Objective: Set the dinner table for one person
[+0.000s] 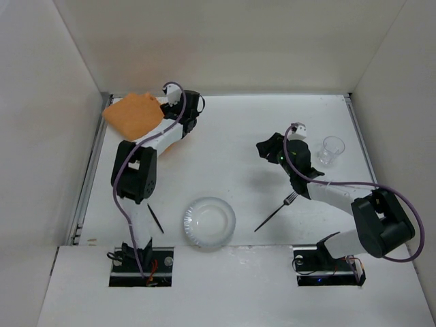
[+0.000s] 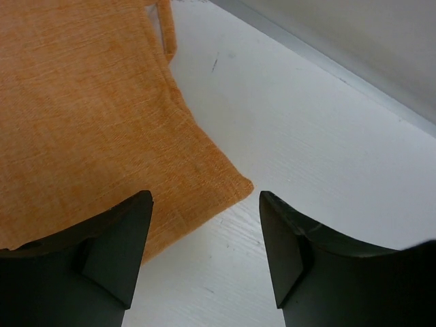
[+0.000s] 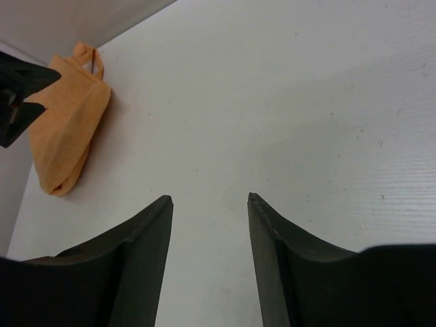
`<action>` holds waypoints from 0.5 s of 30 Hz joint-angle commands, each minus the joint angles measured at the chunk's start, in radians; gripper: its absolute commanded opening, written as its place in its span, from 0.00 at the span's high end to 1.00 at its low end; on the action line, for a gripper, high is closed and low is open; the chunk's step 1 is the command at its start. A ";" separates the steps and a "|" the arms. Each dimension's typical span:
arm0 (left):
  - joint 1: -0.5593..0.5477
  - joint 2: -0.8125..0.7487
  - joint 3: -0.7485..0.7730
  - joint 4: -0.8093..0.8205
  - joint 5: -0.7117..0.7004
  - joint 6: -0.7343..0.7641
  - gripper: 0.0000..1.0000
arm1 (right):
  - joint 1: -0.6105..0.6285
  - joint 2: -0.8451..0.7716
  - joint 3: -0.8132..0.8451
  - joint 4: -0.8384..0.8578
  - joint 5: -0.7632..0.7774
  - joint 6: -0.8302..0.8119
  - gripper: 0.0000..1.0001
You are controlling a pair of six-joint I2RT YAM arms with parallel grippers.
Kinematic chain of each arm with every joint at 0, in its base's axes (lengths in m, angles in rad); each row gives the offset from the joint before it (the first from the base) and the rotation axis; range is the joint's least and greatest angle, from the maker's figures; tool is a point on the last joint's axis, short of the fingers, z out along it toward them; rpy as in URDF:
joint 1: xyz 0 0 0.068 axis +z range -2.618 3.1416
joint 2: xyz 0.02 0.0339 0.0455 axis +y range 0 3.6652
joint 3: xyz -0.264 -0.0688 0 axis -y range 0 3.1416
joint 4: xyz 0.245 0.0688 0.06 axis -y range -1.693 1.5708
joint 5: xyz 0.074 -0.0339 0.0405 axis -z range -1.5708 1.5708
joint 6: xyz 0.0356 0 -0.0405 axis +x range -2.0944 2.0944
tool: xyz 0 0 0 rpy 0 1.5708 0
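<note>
White matte dinner table (image 1: 238, 136) is spanning the walled bay and carrying everything. Orange placemat (image 1: 133, 114) is lying bunched in its far-left corner. Left gripper (image 2: 204, 204) is hovering over the cloth's corner, jaws apart and empty. Right gripper (image 3: 210, 201) is gaping, empty, above bare surface. Risk: pinching only one fold could drag the cloth out crumpled. The right wrist is sitting near the glass (image 1: 332, 150), so a swing could tip it.

- Left arm (image 1: 136, 170) and right arm (image 1: 378, 221): white links joined by bulky black joint housings.
- A purple cable (image 1: 121, 197) loops loosely along each arm.
- Black base plates (image 1: 139, 262) carry small wiring.
- Left claw (image 2: 204, 204) and right claw (image 3: 209, 204): matte black, wedge-shaped fingers.
</note>
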 commanded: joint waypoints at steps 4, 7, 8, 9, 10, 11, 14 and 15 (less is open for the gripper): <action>-0.009 0.158 0.210 -0.059 -0.031 0.260 0.37 | -0.010 0.002 -0.003 0.082 -0.028 0.009 0.41; -0.022 0.215 0.265 -0.055 -0.034 0.363 0.35 | -0.010 0.002 -0.003 0.082 -0.032 0.009 0.39; -0.025 0.229 0.278 -0.059 -0.035 0.386 0.35 | -0.010 0.003 -0.003 0.084 -0.032 0.009 0.38; -0.032 0.241 0.288 -0.056 -0.041 0.416 0.35 | -0.012 0.006 -0.003 0.084 -0.032 0.009 0.38; -0.035 0.248 0.292 -0.051 -0.041 0.435 0.35 | -0.012 0.009 -0.002 0.085 -0.034 0.009 0.38; -0.036 0.255 0.295 -0.048 -0.047 0.452 0.35 | -0.012 0.010 -0.002 0.085 -0.037 0.009 0.38; -0.038 0.286 0.307 -0.059 -0.052 0.472 0.37 | -0.012 0.006 -0.002 0.085 -0.038 0.009 0.37; -0.038 0.294 0.308 -0.063 -0.052 0.480 0.38 | -0.013 0.006 -0.002 0.085 -0.038 0.009 0.37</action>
